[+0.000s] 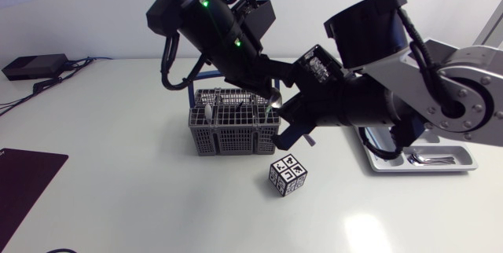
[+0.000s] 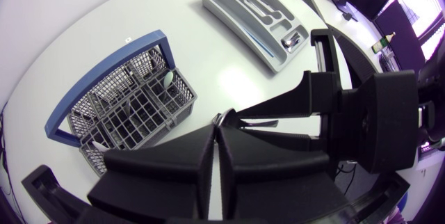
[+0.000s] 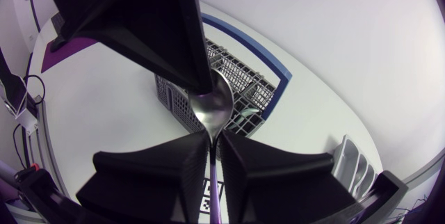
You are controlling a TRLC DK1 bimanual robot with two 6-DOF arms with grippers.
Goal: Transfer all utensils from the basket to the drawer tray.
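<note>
Above the grey wire basket (image 1: 232, 131) both grippers meet on one spoon (image 3: 212, 109). My left gripper (image 2: 217, 130) is shut, its tips pinching the top edge of the spoon's bowl. My right gripper (image 3: 214, 140) comes from the opposite side and its fingers press the spoon's handle between them. In the head view the spoon (image 1: 271, 102) hangs over the basket's right end. More utensils (image 2: 167, 78) stand in the basket (image 2: 132, 106). The grey drawer tray (image 1: 464, 163) lies at the right, partly hidden by my right arm, with some cutlery (image 1: 432, 159) in it.
A small cube with black-and-white markers (image 1: 288, 175) sits on the table just in front of the basket. A dark mat (image 1: 23, 178) lies at the left edge. A black box (image 1: 35, 66) with cables is at the far left back.
</note>
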